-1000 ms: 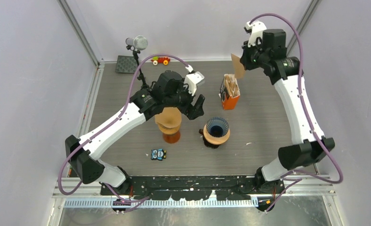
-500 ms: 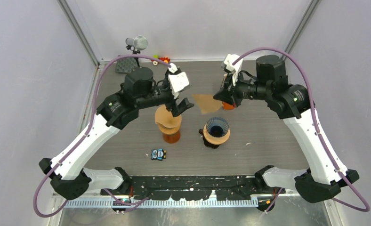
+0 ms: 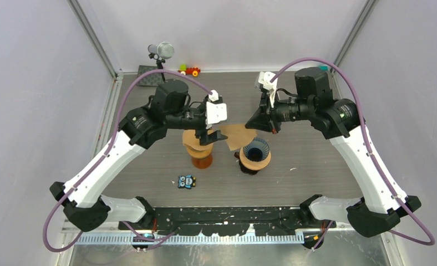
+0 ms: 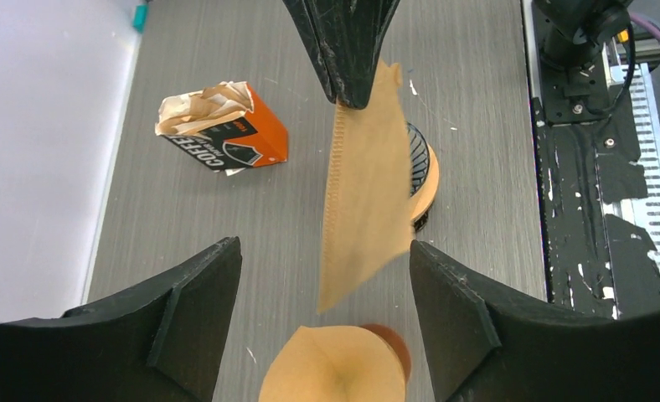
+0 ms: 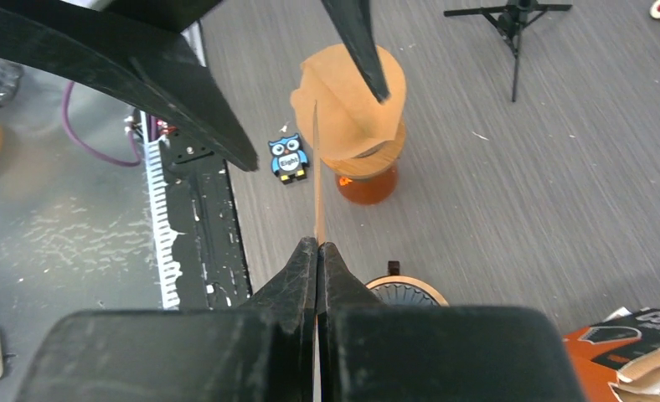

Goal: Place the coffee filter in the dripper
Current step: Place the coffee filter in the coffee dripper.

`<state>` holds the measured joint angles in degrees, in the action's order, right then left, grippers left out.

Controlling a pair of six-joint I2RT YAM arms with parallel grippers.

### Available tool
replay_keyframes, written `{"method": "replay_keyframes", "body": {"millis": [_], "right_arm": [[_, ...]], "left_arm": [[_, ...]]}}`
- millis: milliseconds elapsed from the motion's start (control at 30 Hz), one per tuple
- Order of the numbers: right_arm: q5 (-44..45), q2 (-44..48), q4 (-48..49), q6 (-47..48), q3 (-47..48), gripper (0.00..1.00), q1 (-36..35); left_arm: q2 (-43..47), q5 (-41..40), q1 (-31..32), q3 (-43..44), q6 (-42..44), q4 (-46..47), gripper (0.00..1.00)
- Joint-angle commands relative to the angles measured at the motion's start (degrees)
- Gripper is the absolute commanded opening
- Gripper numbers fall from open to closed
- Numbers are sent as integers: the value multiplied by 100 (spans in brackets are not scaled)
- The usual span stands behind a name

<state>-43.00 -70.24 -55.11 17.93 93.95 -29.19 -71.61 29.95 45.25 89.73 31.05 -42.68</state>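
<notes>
**Top view.** My right gripper (image 3: 252,125) is pressed together on one edge of the coffee filter (image 3: 237,136), which hangs in the air just ahead of its fingertips. The dripper (image 3: 255,151) stands directly below that hand. My left gripper (image 3: 213,136), spread wide, faces the filter's free end from the opposite side, above an orange carafe (image 3: 202,162) topped with a paper cone (image 3: 198,138).

**Left wrist view.** The filter hangs between my spread fingers (image 4: 194,311), its lower corner close to one of them; contact cannot be told. Beyond it lies an orange filter box (image 4: 226,134).

**Right wrist view.** The sheet appears edge-on, pinched at my fingertips. An owl sticker (image 5: 291,157) lies ahead, slightly left.
</notes>
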Motion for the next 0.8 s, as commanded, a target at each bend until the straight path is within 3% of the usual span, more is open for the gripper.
{"method": "replay_keyframes", "body": {"millis": [0, 267, 567, 767], "right_arm": [[-495, 90, 65, 27, -65, 0, -38], [-456, 245, 159, 8, -219, 0, -67], [-311, 319, 189, 9, -192, 0, -93], [-175, 361, 136, 96, -165, 0, -104]], "left_arm": [[-221, 469, 1, 356, 223, -148, 72], [-550, 1025, 54, 401, -156, -192, 39], [-628, 1280, 54, 190, -463, -117, 34], [-508, 1231, 58, 35, -458, -86, 16]]}}
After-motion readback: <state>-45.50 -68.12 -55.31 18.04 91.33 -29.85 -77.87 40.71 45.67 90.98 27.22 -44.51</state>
